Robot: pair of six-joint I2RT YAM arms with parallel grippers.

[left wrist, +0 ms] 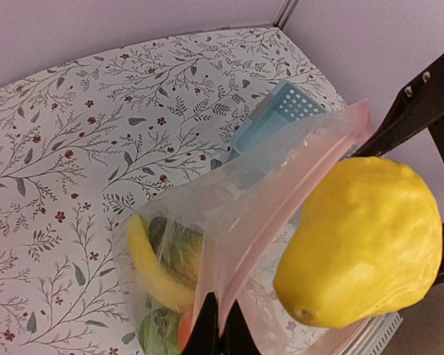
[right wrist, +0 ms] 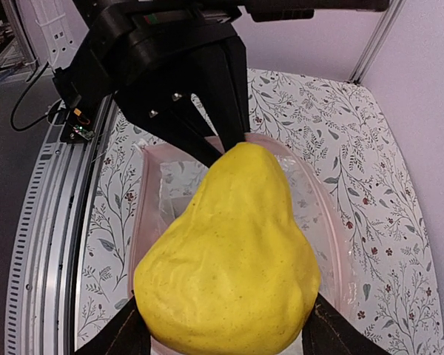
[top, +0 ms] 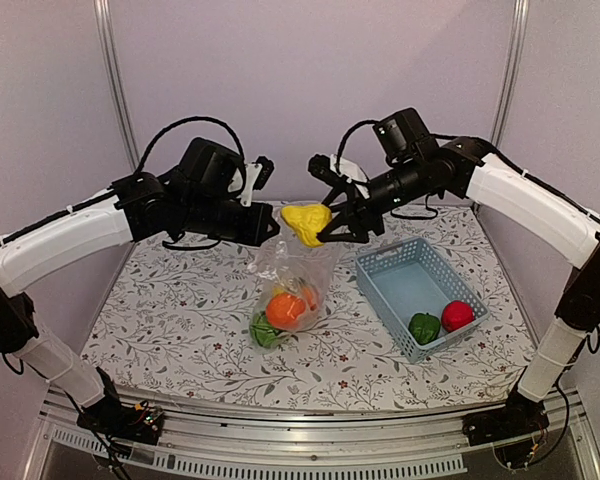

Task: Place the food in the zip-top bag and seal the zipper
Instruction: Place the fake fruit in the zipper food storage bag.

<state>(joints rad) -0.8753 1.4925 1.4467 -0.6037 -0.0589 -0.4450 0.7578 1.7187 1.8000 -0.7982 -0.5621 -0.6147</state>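
My left gripper [top: 270, 228] [left wrist: 222, 325] is shut on the mouth edge of the clear zip-top bag [top: 288, 268] [left wrist: 244, 200] and holds it up and open. The bag's bottom rests on the table. The pink zipper strip [left wrist: 300, 181] [right wrist: 143, 222] rims the open mouth. Inside are an orange [top: 285, 310], a banana [left wrist: 152, 266], a striped watermelon [left wrist: 179, 250] and a green piece [top: 265, 332]. My right gripper [top: 325, 232] [right wrist: 226, 333] is opening around a yellow pear-shaped toy fruit [top: 306, 222] [left wrist: 362, 244] [right wrist: 229, 259], right above the bag's mouth.
A light-blue slotted basket [top: 390, 252] [left wrist: 281, 111] stands right of the bag, holding a green pepper [top: 424, 326] and a red apple [top: 457, 315]. The table has a floral cloth. Metal rails run along the near edge.
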